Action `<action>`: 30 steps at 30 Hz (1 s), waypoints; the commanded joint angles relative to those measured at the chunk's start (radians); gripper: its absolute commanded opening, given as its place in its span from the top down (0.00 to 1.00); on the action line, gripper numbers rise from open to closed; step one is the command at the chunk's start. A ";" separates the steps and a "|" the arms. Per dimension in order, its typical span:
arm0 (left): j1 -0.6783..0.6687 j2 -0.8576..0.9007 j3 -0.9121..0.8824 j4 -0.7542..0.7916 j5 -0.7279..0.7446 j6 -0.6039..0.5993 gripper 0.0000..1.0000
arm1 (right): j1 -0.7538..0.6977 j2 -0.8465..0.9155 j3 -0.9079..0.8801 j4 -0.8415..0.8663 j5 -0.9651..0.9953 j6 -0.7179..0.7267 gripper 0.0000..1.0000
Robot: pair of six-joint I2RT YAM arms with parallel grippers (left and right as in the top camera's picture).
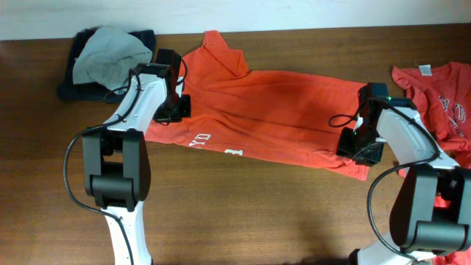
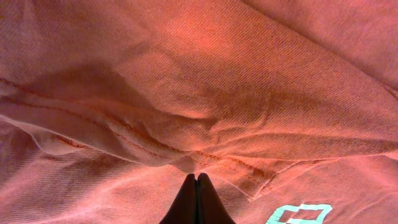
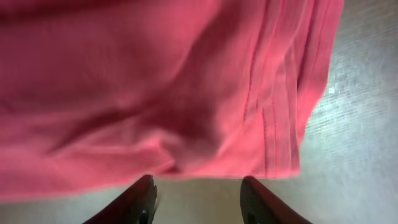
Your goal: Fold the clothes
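Broadly, the brown wooden table [image 1: 243, 213] fills the overhead view. One orange-red T-shirt [image 1: 280, 103] lies stretched across its middle from left to right. Its collar end points up and left, and some white lettering [image 1: 213, 145] shows along its near edge. A second orange-red shirt [image 1: 441, 96] with white print lies crumpled at the table's right edge, close beside the first. At the far left corner a grey garment [image 1: 110, 55] lies on top of a dark navy one [image 1: 73, 88], just beside the spread shirt's left end.

Both arms reach onto the spread shirt, one at each end. The left gripper [image 1: 179, 107] sits on the shirt's left part, near the sleeve. In the left wrist view its two dark fingers [image 2: 189, 202] are pressed together with no gap. A seamed fold of the T-shirt [image 2: 186, 93] bunches right at their tips, with creases running toward them, but the gripper appears to be empty, just over the cloth. A bit of white print [image 2: 298, 213] shows at the bottom right.

The right gripper [image 1: 360, 143] rests at the shirt's lower right corner. In the right wrist view its fingers [image 3: 140, 199] stand wide apart and hold nothing. The stitched hem of the T-shirt [image 3: 186, 81] lies just ahead of them, with bare tabletop [image 3: 360, 124] to the right.
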 commanded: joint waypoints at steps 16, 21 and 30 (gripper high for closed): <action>0.001 0.008 0.001 0.009 -0.013 -0.010 0.98 | -0.003 -0.004 -0.106 0.151 0.104 0.208 0.52; 0.001 0.008 0.001 0.009 -0.013 -0.010 0.93 | -0.003 -0.004 -0.112 0.173 0.103 0.207 0.72; 0.001 0.008 0.001 0.009 -0.013 -0.010 0.93 | -0.003 -0.004 -0.074 0.181 0.102 0.199 0.96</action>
